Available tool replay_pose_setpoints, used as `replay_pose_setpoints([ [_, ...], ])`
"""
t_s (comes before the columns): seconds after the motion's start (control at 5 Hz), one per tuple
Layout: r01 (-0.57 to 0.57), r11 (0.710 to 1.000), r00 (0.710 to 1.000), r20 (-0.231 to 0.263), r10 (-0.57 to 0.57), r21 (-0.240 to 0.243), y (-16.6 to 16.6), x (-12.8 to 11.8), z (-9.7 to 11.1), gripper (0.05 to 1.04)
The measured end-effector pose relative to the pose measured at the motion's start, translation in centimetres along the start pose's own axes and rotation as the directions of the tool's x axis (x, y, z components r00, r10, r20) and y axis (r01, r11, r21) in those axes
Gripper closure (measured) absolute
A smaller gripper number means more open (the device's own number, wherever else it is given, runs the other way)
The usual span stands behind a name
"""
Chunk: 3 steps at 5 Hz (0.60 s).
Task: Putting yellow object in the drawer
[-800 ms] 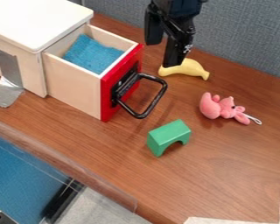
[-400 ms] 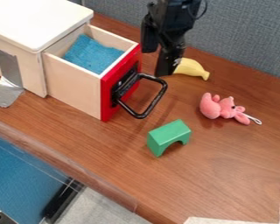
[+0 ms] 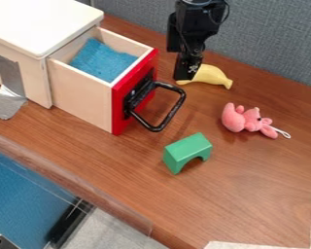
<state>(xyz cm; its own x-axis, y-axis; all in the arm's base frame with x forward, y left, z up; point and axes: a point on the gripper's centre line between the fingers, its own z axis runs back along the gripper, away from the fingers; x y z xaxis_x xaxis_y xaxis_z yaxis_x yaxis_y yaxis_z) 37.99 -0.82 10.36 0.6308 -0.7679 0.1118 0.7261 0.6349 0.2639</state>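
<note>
The black gripper (image 3: 179, 65) hangs at the top centre, its fingers apart, one tip lower in the view than the other. The yellow banana-shaped object (image 3: 212, 77) lies on the table beneath and to the right of it, its left part partly covered by the lower finger. Whether that finger touches it, I cannot tell. To the left stands the drawer (image 3: 80, 92), pulled out of its white-topped cabinet, with a red front, a black handle and blue cloth-like lining inside.
A green arch block (image 3: 186, 150) stands on the wooden table (image 3: 229, 194) in front of the handle (image 3: 171, 115). Right of the handle lies a pink plush toy (image 3: 244, 119). A grey partition (image 3: 275, 39) borders the back.
My gripper first shifted left and down, then back right and slightly up, and it has turned. The yellow object, drawer, block and plush toy have stayed where they were.
</note>
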Motion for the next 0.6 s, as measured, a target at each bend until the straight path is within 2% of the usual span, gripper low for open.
replay_pose_setpoints([
  [0.2,0.07,0.997,0.997,0.015,-0.069,-0.027,0.4,0.9,-1.9,0.083],
  [0.6,0.051,0.998,0.999,0.022,-0.05,-0.033,3.2,3.7,-4.5,0.083],
])
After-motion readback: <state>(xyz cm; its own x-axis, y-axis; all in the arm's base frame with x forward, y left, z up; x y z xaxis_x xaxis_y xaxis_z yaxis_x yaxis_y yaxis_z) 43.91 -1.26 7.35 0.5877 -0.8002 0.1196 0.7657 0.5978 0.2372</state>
